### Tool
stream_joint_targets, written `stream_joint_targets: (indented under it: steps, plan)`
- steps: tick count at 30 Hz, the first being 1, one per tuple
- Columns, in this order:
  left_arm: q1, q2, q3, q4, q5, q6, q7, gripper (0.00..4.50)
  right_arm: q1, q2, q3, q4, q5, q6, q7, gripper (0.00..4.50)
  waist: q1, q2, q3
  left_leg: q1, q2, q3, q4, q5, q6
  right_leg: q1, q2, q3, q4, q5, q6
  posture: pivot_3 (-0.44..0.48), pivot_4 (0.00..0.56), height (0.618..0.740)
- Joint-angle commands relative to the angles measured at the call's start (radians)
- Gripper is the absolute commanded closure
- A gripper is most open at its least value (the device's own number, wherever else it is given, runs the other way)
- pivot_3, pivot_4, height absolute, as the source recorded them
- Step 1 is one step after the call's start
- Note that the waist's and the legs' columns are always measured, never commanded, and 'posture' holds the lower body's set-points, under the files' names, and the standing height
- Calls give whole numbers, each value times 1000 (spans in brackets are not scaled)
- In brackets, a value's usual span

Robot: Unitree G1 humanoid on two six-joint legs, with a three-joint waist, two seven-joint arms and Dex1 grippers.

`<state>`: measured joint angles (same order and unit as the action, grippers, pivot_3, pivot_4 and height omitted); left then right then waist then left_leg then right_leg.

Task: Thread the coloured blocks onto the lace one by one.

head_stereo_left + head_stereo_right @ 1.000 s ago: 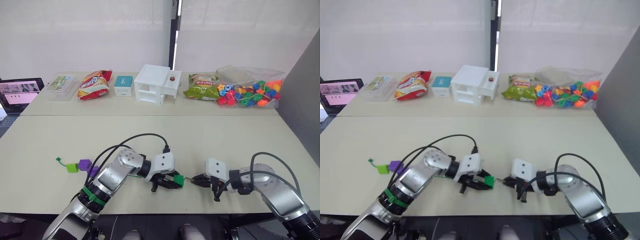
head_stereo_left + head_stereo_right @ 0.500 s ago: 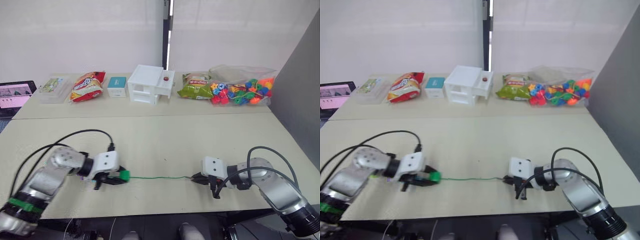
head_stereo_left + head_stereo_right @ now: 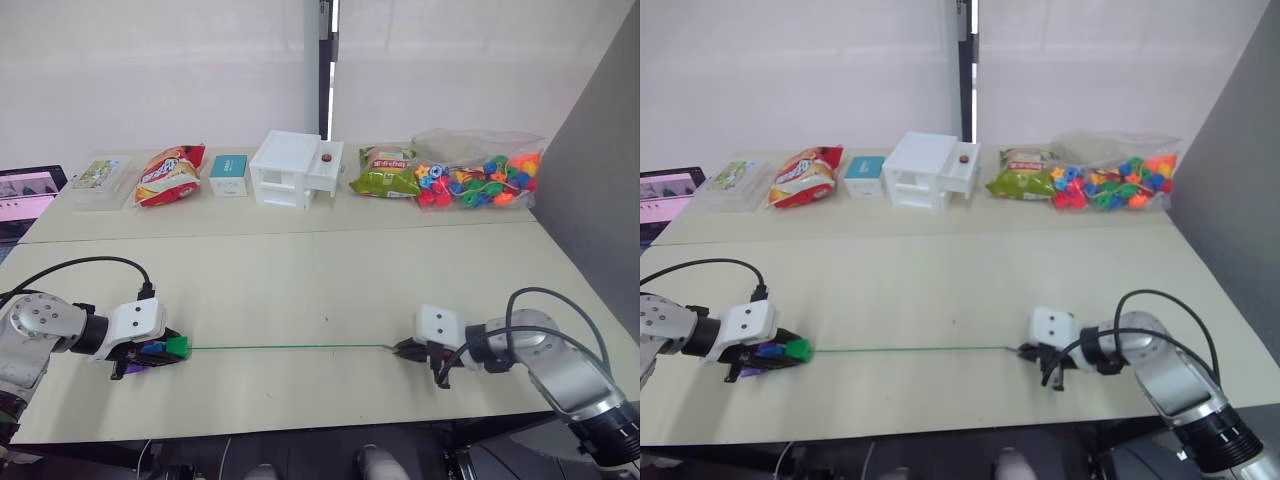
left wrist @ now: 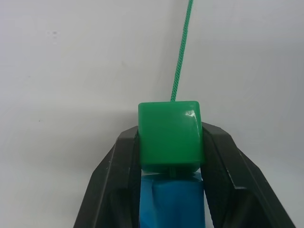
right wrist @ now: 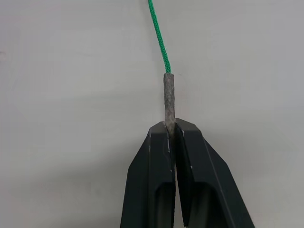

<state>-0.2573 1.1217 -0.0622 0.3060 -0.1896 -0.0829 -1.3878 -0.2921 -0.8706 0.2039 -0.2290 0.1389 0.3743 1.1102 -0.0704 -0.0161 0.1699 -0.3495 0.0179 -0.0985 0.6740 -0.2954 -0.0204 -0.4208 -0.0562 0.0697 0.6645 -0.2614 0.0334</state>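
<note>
Since half a second ago, your left gripper (image 3: 163, 350) has drawn farther out to the left along the near edge of the table (image 3: 300, 280), carrying the dark green block (image 3: 177, 347) with it, so more of the lace (image 3: 290, 348) now lies bare and taut between your two grippers. Your right gripper (image 3: 408, 349) has stayed near the front right, its fingers pinched tight on the lace's stiff grey tip (image 5: 169, 97).

Your left fingers (image 4: 118, 166) clamp the dark green block by its sides; the cord enters its far face, and the blue block (image 4: 171, 202) sits pressed just behind it between the same fingers. A purple block (image 3: 133, 366) shows just beyond, under the gripper. The lace runs straight, thin and green, across the tabletop.
</note>
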Motion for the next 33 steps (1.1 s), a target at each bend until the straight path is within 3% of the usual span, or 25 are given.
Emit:
stream_joint_targets:
  steps: [1, 11, 21, 23, 27, 33]
  plan:
    - [13, -17, -14, -19, 16, 48, -12, 3318, -2, 4, -28, -37, 22, -15, 4, 4500, 1, 1, 0, 0, 0, 0, 0, 0, 0, 0, 0, 0, 0, 0, 0, 0, 150, 740]
    - [-32, -69, -1, -200, -56, 193, -48, 3318, 20, 74, 16, -146, 28, 82, -48, 4500, 25, 0, 2, -5, -2, -1, 3, 0, 0, -1, -2, -1, 0, 0, 0, 0, 150, 740]
    - [-74, -88, -61, -137, 35, 139, -64, 3318, 5, 94, 12, -195, 49, 134, -71, 4500, 27, 0, 1, -4, -2, -1, 3, 0, 0, -1, -2, -1, -1, 0, 0, 0, 150, 740]
    - [-77, -79, -73, -126, 56, 107, -76, 2297, 2, 95, 12, -199, 53, 139, -78, 4500, 27, 0, 1, -4, -2, -1, 3, 0, 0, -1, -2, -1, -1, 0, 0, 0, 150, 740]
    - [-101, -66, -72, -119, 77, 65, -90, 1054, 8, 97, 11, -216, 60, 151, -90, 4500, 27, 0, 2, -4, -2, -1, 3, 0, 0, -1, -2, -1, -1, 0, 0, 0, 150, 740]
    - [-163, -18, -47, -158, 59, 145, -138, 1054, 16, 113, 17, -219, 58, 155, -108, 4500, 26, -1, 2, -5, -2, -1, 3, 0, 0, -1, -2, -1, -1, 0, 0, 0, 150, 740]
